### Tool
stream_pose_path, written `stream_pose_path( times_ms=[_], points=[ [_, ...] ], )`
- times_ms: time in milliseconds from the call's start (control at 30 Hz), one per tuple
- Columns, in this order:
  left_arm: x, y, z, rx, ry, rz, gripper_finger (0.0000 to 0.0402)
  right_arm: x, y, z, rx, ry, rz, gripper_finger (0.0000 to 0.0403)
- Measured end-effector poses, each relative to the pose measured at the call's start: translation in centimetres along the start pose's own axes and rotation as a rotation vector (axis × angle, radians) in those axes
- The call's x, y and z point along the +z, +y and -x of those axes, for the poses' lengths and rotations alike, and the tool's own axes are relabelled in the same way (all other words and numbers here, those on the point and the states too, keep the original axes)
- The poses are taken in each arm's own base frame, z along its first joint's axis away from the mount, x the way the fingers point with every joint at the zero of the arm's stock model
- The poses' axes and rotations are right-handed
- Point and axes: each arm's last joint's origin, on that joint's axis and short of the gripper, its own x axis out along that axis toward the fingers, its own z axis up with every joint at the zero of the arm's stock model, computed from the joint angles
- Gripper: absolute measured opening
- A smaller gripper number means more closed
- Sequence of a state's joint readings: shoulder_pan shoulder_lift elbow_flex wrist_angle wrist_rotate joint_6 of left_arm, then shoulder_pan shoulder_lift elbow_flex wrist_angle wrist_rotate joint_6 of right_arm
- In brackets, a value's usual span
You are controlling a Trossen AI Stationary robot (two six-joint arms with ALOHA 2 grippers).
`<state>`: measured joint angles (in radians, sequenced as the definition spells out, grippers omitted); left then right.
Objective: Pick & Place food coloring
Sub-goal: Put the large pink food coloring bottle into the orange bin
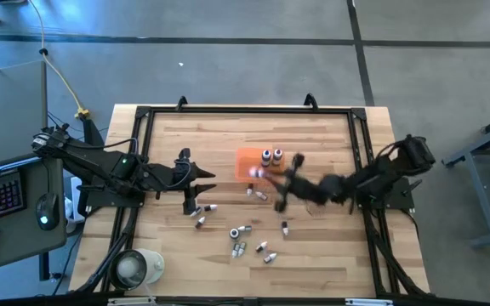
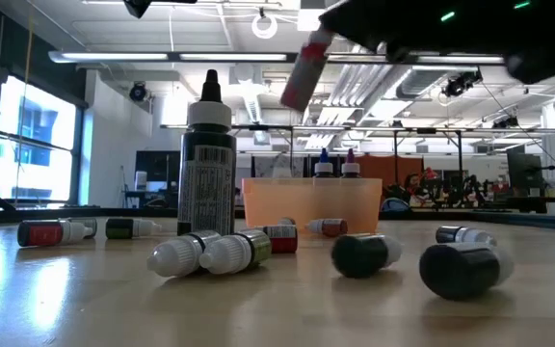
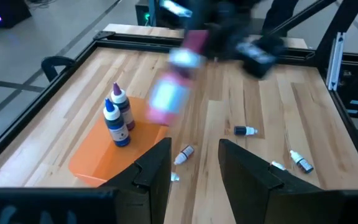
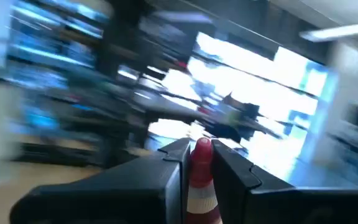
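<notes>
Orange tray point(image 1: 249, 161), red-capped bottle point(image 4: 201, 168)

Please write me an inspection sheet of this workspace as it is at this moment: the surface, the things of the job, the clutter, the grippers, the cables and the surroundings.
Surface: wooden table inside a dark frame.
Job's things: two food coloring bottles upright in the orange tray; loose bottles lying on the wood, one standing bottle in the low view.
Clutter: white round cup at the table's near left corner.
Grippers: right gripper shut on a red-capped bottle, lifted above the tray; left gripper open, holding nothing, hovering left of the tray.
Cables: a yellow cable on the floor.
Surroundings: keyboard and mouse on a desk to the left; no person seen.
</notes>
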<state>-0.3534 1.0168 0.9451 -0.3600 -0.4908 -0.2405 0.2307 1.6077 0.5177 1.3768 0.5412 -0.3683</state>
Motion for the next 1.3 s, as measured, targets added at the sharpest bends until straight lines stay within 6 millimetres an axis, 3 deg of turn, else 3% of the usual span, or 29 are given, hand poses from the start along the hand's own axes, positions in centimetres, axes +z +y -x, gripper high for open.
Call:
stream_pose_path(
  times_ms=[200, 367, 533, 800, 967, 1300],
  points=[
    [0.0, 0.0, 0.0, 0.003, 0.001, -0.001, 0.0130, -1.9, -3.6, -5.9, 0.048, 0.300, -0.049, 0.0037],
    [-0.1, 0.0, 0.0, 0.004, 0.008, -0.005, 0.0130, -2.4, -5.5, -7.8, -0.084, 0.534, -0.056, 0.0042],
    [-0.1, 0.0, 0.0, 0.004, 0.007, -0.004, 0.0130, -2.9, -6.5, -7.9, -0.116, 0.552, -0.134, 0.0038],
    [-0.1, 0.0, 0.0, 0.003, 0.008, -0.005, 0.0130, -6.0, -6.6, -5.5, -0.214, 0.478, -0.201, 0.0043],
    [0.0, 0.0, 0.0, 0.002, 0.004, -0.003, 0.0130, -7.7, -6.2, -5.2, -0.202, 0.500, -0.172, 0.0037],
    [-0.1, 0.0, 0.0, 0.000, 0.006, -0.003, 0.0130, -8.5, -6.1, -5.3, -0.232, 0.499, -0.119, 0.0066]
  ],
)
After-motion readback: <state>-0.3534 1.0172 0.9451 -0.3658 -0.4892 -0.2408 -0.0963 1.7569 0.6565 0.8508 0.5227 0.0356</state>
